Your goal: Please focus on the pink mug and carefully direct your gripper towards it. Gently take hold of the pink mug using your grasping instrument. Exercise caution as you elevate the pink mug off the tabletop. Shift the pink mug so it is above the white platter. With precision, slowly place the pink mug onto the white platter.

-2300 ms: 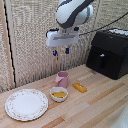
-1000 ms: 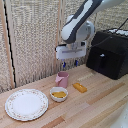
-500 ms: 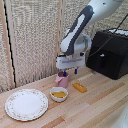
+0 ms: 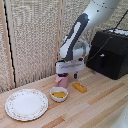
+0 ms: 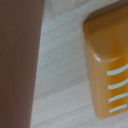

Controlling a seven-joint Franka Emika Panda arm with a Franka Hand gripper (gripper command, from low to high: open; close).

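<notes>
The pink mug stands upright on the wooden table, between the wall and the small bowl. My gripper has come down onto it, its white hand covering the mug's top. One dark fingertip shows a little to the exterior view's right of the mug, apart from its wall, so the gripper looks open. The white platter lies with nothing on it at the exterior view's left. In the wrist view the mug's pink wall fills one side, very close; no fingers show there.
A small white bowl with yellow contents sits just in front of the mug. An orange block with pale stripes lies beside it. A black box stands at the exterior view's right, and a woven wall runs behind.
The arm has lowered steadily from well above the table until the gripper sits over the pink mug. Mug, bowl and platter have not moved.
</notes>
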